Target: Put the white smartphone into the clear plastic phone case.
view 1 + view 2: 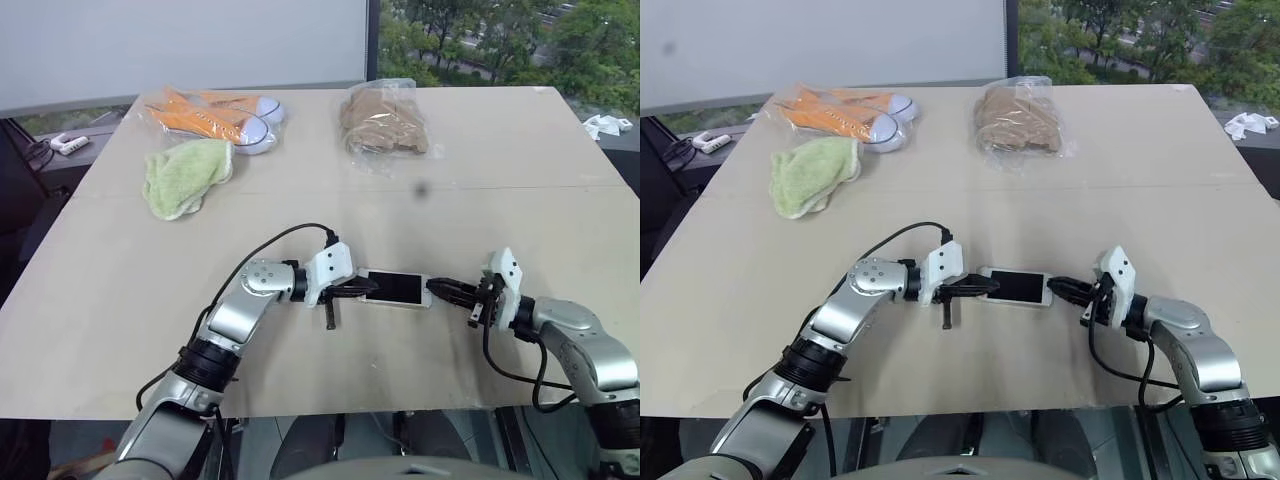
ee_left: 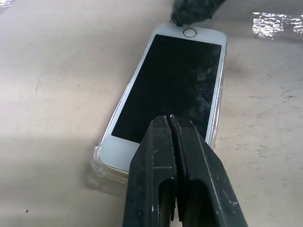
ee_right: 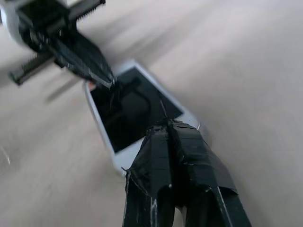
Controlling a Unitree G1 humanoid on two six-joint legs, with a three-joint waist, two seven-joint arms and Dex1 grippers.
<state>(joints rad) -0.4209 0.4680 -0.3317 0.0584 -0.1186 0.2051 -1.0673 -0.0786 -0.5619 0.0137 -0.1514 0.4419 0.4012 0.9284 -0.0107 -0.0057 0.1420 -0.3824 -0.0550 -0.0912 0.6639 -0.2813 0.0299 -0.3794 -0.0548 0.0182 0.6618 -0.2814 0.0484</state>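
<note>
The phone (image 1: 397, 288) lies flat and screen-up on the table (image 1: 120, 280), near the front edge, between my two claws. It sits inside the case (image 2: 110, 166): in my left wrist view a clear rim runs around the white bezel, showing at the near corner and along the long side. The phone's long axis points from one claw to the other.

My left claw (image 1: 366, 288) is at the phone's left end, its fingers pressed together with nothing between them, the tips lying over that end of the screen. My right claw (image 1: 438, 290) is at the phone's right end, also closed on nothing, its taped tips right at the edge by the home button; I cannot tell whether they touch it.

Beyond the phone, toward the far side of the table, lies a green cloth (image 1: 185, 175), off to the left of the phone. Just behind the cloth is a clear bag of orange and white shoes (image 1: 215, 117). Far back and roughly in line with the phone sits another clear bag holding brown stuff (image 1: 385, 122).
</note>
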